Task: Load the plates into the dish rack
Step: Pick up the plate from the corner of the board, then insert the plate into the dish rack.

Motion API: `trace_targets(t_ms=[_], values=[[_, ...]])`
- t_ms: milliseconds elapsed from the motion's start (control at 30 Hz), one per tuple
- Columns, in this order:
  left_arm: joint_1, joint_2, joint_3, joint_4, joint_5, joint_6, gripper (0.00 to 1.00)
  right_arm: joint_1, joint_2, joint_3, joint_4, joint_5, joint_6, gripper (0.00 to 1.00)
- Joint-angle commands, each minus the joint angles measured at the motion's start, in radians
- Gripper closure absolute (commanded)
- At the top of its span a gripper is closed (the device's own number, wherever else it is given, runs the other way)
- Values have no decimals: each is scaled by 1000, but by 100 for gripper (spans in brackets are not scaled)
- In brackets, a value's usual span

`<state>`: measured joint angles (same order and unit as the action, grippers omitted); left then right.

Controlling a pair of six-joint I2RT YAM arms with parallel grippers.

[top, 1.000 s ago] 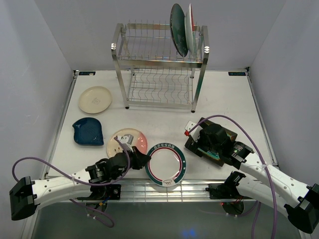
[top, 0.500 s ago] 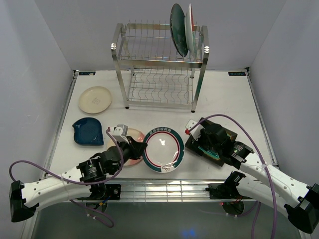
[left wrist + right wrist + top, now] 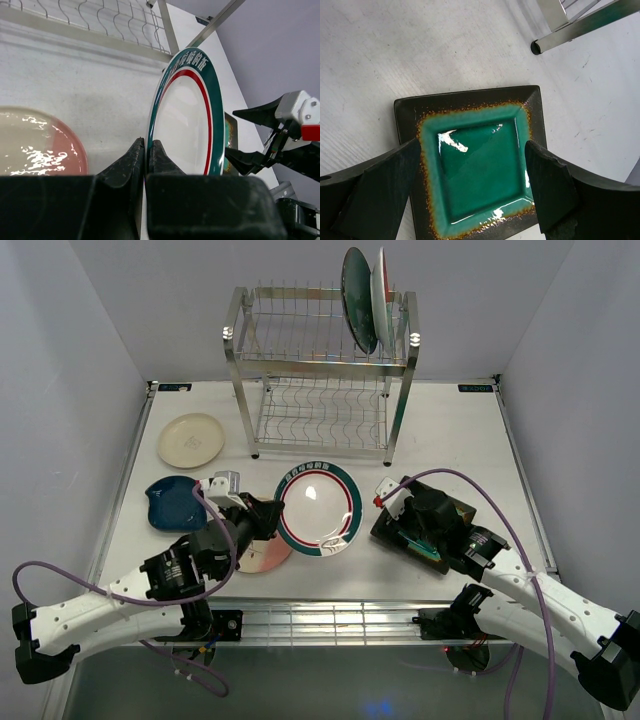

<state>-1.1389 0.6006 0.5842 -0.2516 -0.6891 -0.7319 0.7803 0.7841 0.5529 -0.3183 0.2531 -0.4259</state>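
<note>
My left gripper (image 3: 148, 145) is shut on the rim of the white plate with the green-red rim (image 3: 187, 120), held tilted on edge above the table (image 3: 318, 507). The right gripper (image 3: 474, 150) hangs open over the square green plate (image 3: 480, 170), a finger on each side, not touching it. On the table lie a cream plate (image 3: 191, 439), a dark blue plate (image 3: 176, 503) and a pink-and-cream plate (image 3: 265, 554), partly hidden under the left arm. The dish rack (image 3: 320, 370) stands at the back. A dark teal plate (image 3: 358, 298) and a second plate (image 3: 381, 285) stand upright in its upper tier.
The rack's lower tier (image 3: 322, 412) has bare slots, and so does the left part of the upper tier. One rack leg (image 3: 570, 27) stands close beyond the square plate. Grey walls close in the table on three sides.
The left arm has raised the green-red rimmed plate off the near edge and carried it farther back, toward the rack. The right arm has not moved.
</note>
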Motion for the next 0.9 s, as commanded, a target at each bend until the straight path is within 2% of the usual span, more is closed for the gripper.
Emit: trace_targets(t_ms=[0,367,667,800,867], values=[[-1,28,109,95,-49,48,100,5,-9,-7,44,18,9,10],[-1,162,406,89,-131,158,100,5,-13,-8,42,18,7,10],[-1,202,529,238,-234,319,100,5,-9,-10,42,20,7,10],[-1,238,549,394,-296,416,100,7,-6,-8,44,20,7,10],[-1,252,568,410,-306,450,100,7,-5,-10,42,21,7,10]])
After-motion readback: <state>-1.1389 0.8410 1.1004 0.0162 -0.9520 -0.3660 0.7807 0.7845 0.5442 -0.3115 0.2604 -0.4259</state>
